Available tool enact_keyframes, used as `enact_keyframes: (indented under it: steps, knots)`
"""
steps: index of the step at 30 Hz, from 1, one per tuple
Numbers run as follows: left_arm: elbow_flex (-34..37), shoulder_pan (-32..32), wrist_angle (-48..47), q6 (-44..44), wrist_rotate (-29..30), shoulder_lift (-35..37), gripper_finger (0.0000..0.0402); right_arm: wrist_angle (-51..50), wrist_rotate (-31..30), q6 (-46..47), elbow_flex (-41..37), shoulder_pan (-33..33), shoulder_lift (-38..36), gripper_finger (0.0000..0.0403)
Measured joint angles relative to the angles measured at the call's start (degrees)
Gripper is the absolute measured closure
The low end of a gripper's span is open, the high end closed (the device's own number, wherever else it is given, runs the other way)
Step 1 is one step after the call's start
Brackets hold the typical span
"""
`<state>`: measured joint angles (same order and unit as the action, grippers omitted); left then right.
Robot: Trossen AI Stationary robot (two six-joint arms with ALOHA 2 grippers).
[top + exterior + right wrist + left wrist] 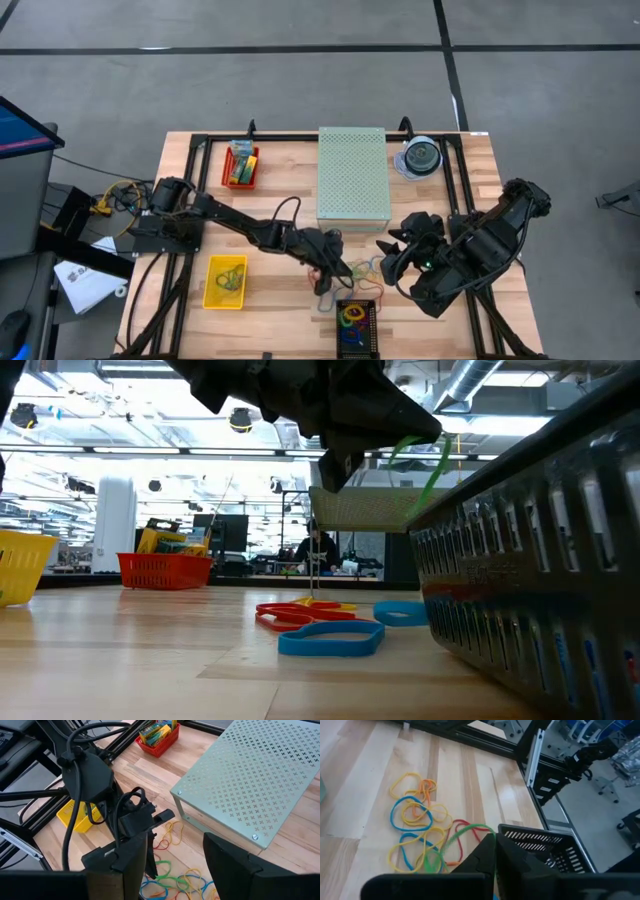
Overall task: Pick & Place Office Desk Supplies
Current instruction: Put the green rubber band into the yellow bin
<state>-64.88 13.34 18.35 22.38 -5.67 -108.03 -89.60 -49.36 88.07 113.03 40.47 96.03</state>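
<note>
left fingers: pinched shut on a green rubber band (451,838); the band stretches from the closed tips down toward the pile
right fingers: part open, nothing between them
left gripper (325,262): near the front middle of the table, above the loose bands, beside the black basket (358,325)
right gripper (395,258): lifted off the table just right of the band pile, in front of the pale green box's right corner
held band: in the low view (432,472) it hangs as a thin green loop off the raised gripper, clear of the wood
band pile (366,267): yellow, blue, orange, red loops tangled flat on the wood between the two grippers
low view bands: a blue loop (331,641) nearest, red (292,614) and yellow behind it, another blue (401,613) beside the basket wall
black basket contents: several coloured bands already inside, yellow, red and green visible
yellow bin (226,281): front left, a few bands in it
red bin (241,165): back left, holds yellow-and-green crayon boxes (157,731)
pale green box (353,175): perforated, back middle
round clear case (421,157): right of the green box, at the back edge
table (280,190): light wood, black frame rails around it
</note>
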Motion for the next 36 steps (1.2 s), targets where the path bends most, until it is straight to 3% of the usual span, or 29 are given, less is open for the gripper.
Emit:
enact_keyframes:
  steps: [7, 13, 18, 23, 29, 36]
  knots:
    - [0.0, 1.9, -6.5, 0.2, -1.8, 2.4, 0.0401, 0.0, 0.0, 0.4, 0.0, 0.0, 0.0, 0.0212]
    - [0.0, 6.0, -25.3, -3.9, 3.8, 11.5, 0.0401, 0.0, 0.0, 0.0, 0.0, 0.0, 0.0, 0.0212]
    - [0.0, 9.4, -40.0, -0.3, 9.7, 19.7, 0.0401, -0.3, 0.0, 0.0, 0.0, -0.2, -0.1, 0.0212]
    - [0.0, 14.2, -55.0, 9.1, 18.0, 27.1, 0.0401, -0.4, 0.0, 0.0, 0.0, -0.6, -0.1, 0.0212]
    - [0.0, 20.7, -71.1, 26.8, 25.6, 32.5, 0.0401, -0.4, 0.0, 0.0, 0.0, -0.9, -0.1, 0.0212]
    - [0.0, 28.1, -79.9, 42.0, 26.7, 32.7, 0.0401, -0.4, 0.0, 0.0, 0.0, -0.9, -0.1, 0.0212]
